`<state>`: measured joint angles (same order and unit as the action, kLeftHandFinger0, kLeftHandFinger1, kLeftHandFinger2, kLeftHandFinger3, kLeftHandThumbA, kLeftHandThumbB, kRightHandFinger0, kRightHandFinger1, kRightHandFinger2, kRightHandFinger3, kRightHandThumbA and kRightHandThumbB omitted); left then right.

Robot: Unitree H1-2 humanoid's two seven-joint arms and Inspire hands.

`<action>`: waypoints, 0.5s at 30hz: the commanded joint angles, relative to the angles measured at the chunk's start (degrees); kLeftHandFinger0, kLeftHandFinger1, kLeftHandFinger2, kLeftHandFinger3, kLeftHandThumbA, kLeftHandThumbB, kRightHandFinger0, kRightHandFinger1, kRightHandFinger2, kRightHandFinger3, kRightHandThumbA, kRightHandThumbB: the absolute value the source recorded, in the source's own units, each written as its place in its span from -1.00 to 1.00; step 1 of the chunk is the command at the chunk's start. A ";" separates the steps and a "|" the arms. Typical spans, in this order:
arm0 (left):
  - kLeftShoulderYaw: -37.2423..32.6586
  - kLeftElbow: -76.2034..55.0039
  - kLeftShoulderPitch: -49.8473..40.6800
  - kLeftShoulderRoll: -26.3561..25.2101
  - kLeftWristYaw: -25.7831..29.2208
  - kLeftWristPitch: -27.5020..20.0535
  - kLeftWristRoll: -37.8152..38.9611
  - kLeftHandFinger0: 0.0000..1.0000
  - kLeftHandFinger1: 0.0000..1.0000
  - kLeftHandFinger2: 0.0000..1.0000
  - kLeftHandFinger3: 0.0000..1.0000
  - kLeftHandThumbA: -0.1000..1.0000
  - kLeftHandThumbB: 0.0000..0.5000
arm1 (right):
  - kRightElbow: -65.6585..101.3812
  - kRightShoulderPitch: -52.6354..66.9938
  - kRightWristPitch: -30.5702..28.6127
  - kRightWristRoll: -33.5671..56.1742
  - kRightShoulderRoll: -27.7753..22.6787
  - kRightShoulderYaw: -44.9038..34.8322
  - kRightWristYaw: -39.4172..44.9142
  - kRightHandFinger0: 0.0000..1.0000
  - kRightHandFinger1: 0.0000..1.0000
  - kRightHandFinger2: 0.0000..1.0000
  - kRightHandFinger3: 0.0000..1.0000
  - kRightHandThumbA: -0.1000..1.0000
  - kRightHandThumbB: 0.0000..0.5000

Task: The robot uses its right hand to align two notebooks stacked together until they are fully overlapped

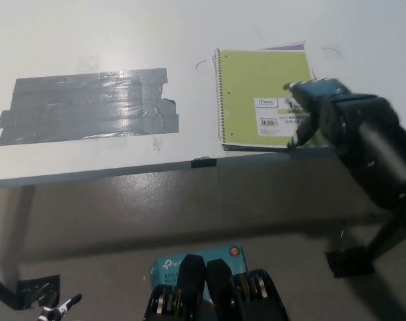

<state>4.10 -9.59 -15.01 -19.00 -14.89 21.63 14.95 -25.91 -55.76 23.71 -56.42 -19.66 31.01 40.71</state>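
A lime-green spiral notebook (259, 90) lies on the white table (189, 40) near its front edge, spiral side to the left. Under it lies a purple notebook (287, 47), of which only a thin strip shows past the far right corner. My black right hand (308, 110) is turned on edge above the green cover's near right part, over the label, open and holding nothing. It hides the stack's right edge. My white left hand (57, 309) barely shows at the lower left, at about table height.
A large patch of grey tape (89, 103) covers the table's left part. A small black clip (203, 162) sits on the front edge. Below on the floor are a teal box (189, 262) and a black bracket (350, 261).
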 commanded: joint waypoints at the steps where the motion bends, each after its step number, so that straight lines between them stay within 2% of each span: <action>1: 0.69 -1.24 -0.88 -0.86 -0.75 -1.09 0.23 -0.51 0.01 0.16 1.00 1.00 1.00 | 2.33 -2.26 -2.49 3.00 -0.86 -3.28 -5.39 1.00 1.00 1.00 1.00 1.00 0.96; 4: 0.75 -1.39 -1.00 -0.76 -0.69 -0.92 0.35 -0.55 -0.02 0.15 1.00 1.00 1.00 | 2.76 -0.71 -5.51 3.51 0.10 -5.51 -13.76 1.00 1.00 1.00 1.00 1.00 0.63; 8: 0.74 -1.23 -1.16 -0.78 -0.67 -1.58 0.08 -0.55 -0.03 0.13 1.00 1.00 1.00 | 2.89 0.06 -8.20 3.30 0.59 -6.28 -19.73 1.00 1.00 1.00 1.00 1.00 0.43; 13: 1.03 -1.28 -1.08 -0.88 -0.66 -1.41 0.32 -0.52 0.00 0.16 1.00 1.00 1.00 | 1.88 1.34 -9.50 2.77 0.00 -5.52 -21.61 1.00 1.00 1.00 1.00 1.00 0.37; 14: 1.09 -1.39 -1.38 -0.77 -0.62 -1.51 0.36 -0.48 0.03 0.18 1.00 1.00 1.00 | 2.13 4.29 -11.52 3.46 0.11 -6.21 -26.01 1.00 1.00 1.00 1.00 1.00 0.12; 15: 1.08 -1.38 -1.42 -0.78 -0.63 -1.54 0.35 -0.48 0.03 0.18 1.00 1.00 1.00 | 2.09 4.41 -11.69 3.51 0.14 -6.24 -26.38 1.00 1.00 1.00 1.00 1.00 0.12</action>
<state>4.19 -9.58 -15.07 -18.99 -14.88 21.64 14.97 -25.61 -51.53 17.90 -54.27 -19.16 26.81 26.55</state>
